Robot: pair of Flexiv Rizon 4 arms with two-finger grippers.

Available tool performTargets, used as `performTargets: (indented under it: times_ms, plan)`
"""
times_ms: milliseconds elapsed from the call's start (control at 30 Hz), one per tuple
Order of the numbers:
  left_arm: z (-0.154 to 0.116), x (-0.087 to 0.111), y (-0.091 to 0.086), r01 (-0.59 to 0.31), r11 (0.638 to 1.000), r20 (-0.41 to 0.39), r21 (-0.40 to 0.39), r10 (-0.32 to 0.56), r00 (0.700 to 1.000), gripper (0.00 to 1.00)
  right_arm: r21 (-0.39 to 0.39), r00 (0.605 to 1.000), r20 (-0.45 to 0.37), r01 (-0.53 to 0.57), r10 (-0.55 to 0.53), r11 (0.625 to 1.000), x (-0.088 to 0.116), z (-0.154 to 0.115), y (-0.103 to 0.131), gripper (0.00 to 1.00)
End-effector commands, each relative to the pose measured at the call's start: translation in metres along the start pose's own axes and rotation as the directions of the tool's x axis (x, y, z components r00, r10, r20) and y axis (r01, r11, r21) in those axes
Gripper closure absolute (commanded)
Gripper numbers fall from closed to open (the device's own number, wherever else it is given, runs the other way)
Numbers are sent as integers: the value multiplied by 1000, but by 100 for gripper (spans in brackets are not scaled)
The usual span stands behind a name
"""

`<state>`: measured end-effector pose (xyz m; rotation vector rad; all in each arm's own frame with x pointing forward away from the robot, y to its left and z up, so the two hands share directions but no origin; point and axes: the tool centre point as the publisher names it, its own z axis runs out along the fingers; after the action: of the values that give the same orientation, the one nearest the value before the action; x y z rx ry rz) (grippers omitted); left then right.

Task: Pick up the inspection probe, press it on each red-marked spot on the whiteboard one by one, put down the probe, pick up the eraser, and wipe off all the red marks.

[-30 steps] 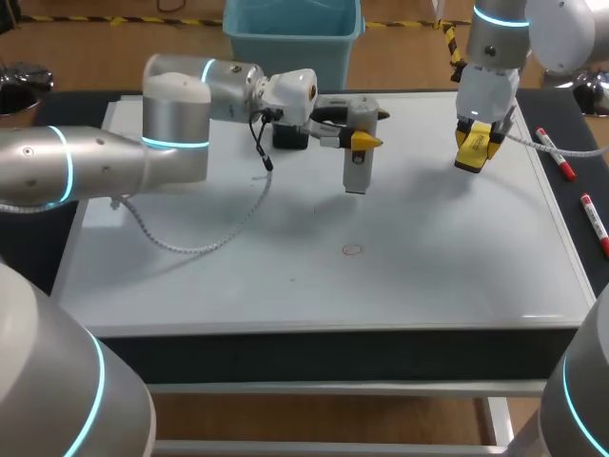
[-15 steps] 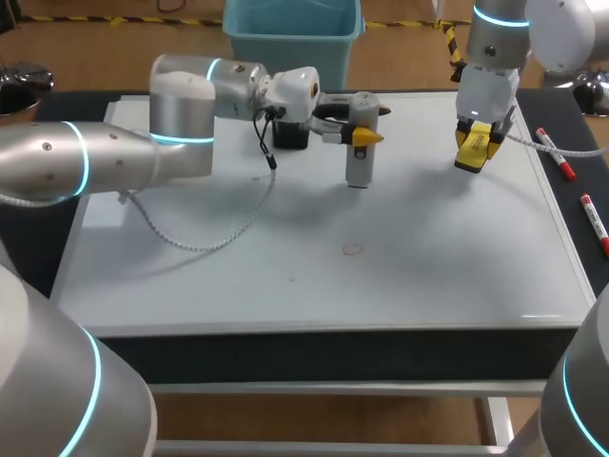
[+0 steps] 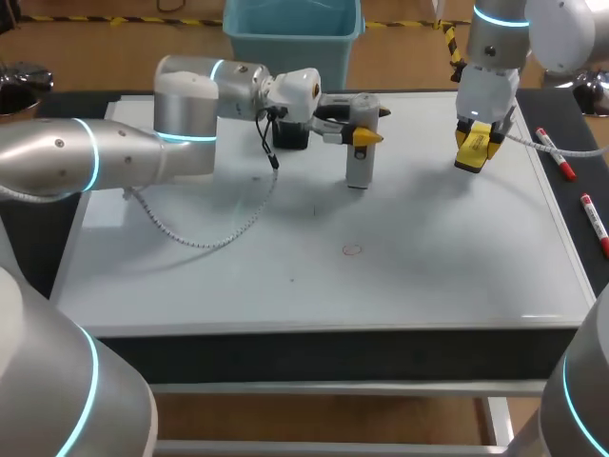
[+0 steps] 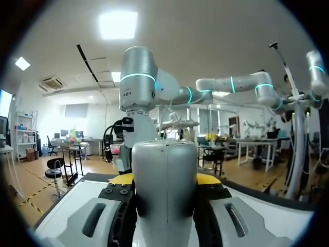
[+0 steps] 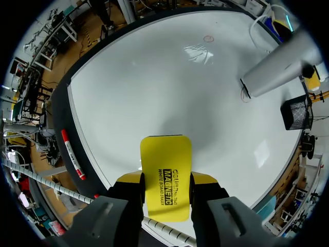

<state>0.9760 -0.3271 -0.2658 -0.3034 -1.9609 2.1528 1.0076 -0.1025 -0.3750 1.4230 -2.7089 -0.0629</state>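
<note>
On the table, the whiteboard fills nearly the whole top. We use it as our dial in the head view, with twelve o'clock at the far edge.

Our left arm comes in from nine o'clock and lies across the far left part of the board. Its wrist is turned sideways toward three. Our right arm drops in from about one o'clock and hangs over the board's far right part.

The left gripper is clamped on the inspection probe, a grey cylinder. In the left wrist view the yellow tips press it from both sides. The probe stands upright near twelve o'clock, and we cannot tell whether its lower end touches the board or sits just above it.

At about eleven o'clock from the probe, close by, a black mesh cup sits near the board's far edge, partly hidden by the wrist.

The right gripper grips the yellow eraser between its fingers. The eraser points down at the board and is clear of the surface, at roughly two o'clock.

A thin coiled cable hangs from the left arm and loops across the board around nine to ten o'clock.

Two red-capped markers lie on the dark border at three o'clock, off the board. One marker lies farther back and the other marker nearer.

A small red circle is drawn close to the dial's centre, at six o'clock from the probe and well apart from it. In the right wrist view a second, fainter red mark lies just beside the probe's lower end.
</note>
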Motion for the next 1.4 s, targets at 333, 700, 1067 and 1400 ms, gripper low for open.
performTargets:
  times_ms: [333,700,1067,1400]
  plan:
    - [0,-7,3,3,1000,-16,0,-3,1000,100,0,1000,-2,2,-2,1000,0,-1,-1,100]
    - [0,-7,8,11,1000,-18,-4,-11,1000,100,0,1000,-2,2,-2,1000,0,-1,-1,100]
    - [0,-7,9,12,1000,-22,-12,-13,1000,100,0,1000,-2,2,-2,1000,0,-1,-1,100]
    - [1,-7,8,10,1000,-25,-14,-11,1000,100,0,1000,-2,2,-2,1000,0,-1,-1,100]
